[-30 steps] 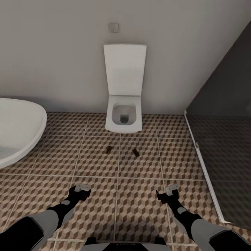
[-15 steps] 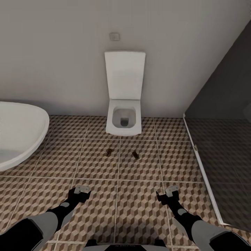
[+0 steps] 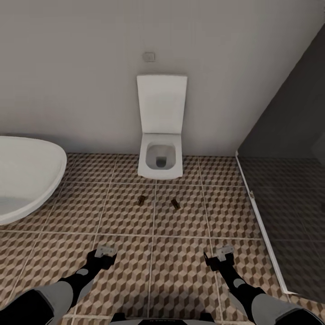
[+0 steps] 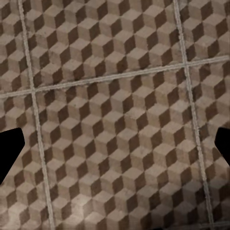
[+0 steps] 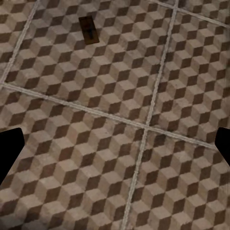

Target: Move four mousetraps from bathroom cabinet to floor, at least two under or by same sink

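Note:
Two small brown mousetraps lie on the cube-patterned bathroom floor [image 3: 180, 271] in front of the toilet, one at the left [image 3: 141, 200] and one at the right [image 3: 175, 203], about a tile apart. The right wrist view shows a mousetrap [image 5: 88, 29] flat on the tiles, well ahead of my right gripper [image 5: 115, 148]. Both arms hang low over the floor, short of the traps. My left gripper [image 3: 104, 253] and right gripper [image 3: 224, 253] are open and hold nothing. In the left wrist view the left gripper [image 4: 115, 148] looks down at bare tiles. The cabinet is out of view.
A white toilet [image 3: 161, 155] with raised lid stands against the back wall. A large white rounded basin [image 3: 27, 176] juts in at the left; sink or tub, I cannot tell. A dark glass shower partition [image 3: 289, 180] with a white sill runs along the right.
The whole picture has shifted down and the toilet looks slightly smaller, so the camera has drawn back. The two mousetraps lie where they were. Both grippers sit slightly lower in the picture.

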Tool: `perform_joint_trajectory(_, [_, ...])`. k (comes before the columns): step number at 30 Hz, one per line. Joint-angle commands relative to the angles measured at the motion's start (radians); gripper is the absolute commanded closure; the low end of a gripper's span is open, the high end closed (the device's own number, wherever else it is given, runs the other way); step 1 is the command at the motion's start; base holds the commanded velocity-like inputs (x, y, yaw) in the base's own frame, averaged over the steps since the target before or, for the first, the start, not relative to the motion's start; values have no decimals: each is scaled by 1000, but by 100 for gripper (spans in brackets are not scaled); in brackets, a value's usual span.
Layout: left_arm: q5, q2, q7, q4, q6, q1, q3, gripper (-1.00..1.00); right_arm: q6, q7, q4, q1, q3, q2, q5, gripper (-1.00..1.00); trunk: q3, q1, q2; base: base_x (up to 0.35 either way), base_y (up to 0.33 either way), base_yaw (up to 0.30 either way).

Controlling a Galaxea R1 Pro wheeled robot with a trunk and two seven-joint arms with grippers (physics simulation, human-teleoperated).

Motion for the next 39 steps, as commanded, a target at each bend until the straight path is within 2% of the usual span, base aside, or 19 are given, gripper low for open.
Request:
perform_joint_trajectory(1, [10,0,-5,4,-5,1,-8,-100,-6,-3,1,3,9,-1,-8,-100,4,-4,7,0,0,0])
perform_joint_trajectory(16, [12,19,-5,4,-12,55,-7,-100,-30,-3,1,62,8,-11,-10,-100,75,-61,112,0,0,0])
perform_joint_trajectory(26, [12,30,1,5,-107,117,-6,-100,-76,-3,1,87,9,-14,-12,-100,122,-100,182,0,0,0])
perform_joint_trajectory(39, [13,37,2,5,-148,149,-6,-100,-106,-3,1,109,9,-14,-21,-100,183,-149,273,0,0,0])
